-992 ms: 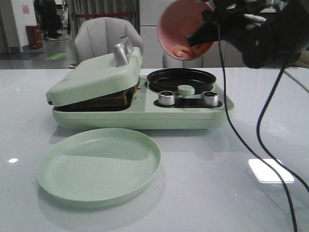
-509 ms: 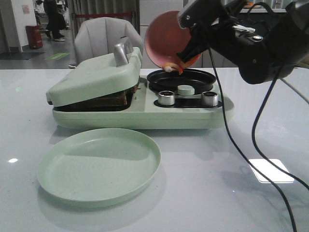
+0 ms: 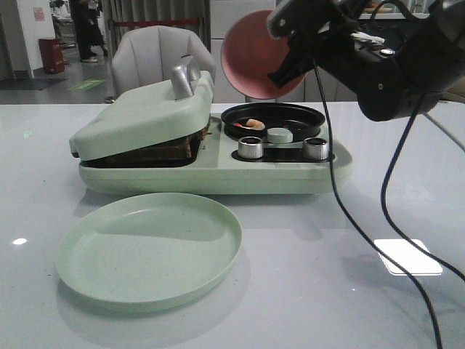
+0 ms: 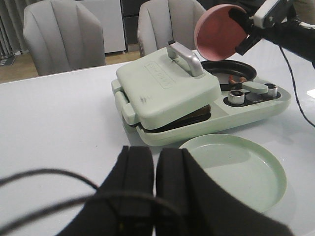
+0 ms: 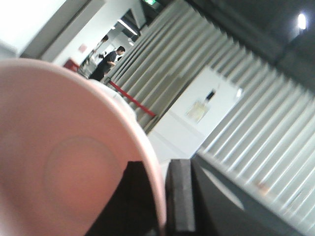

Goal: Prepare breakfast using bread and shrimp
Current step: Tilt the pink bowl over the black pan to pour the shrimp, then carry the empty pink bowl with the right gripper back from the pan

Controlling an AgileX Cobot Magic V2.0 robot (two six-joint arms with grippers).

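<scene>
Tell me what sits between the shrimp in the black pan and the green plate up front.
In the front view, the shrimp and plate are separated by the pan's rim, the left silver knob and the cooker's green front wall, then bare table.

Glossy black right arm (image 3: 385, 69) trailing thin black cables, with matte black tool fingers (image 4: 133, 182)

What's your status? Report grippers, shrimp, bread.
Right gripper clamped on tipped pink bowl, bowl empty. Left gripper shut, idle. Shrimp in black pan. Bread under press lid. Nothing blocking.
</scene>
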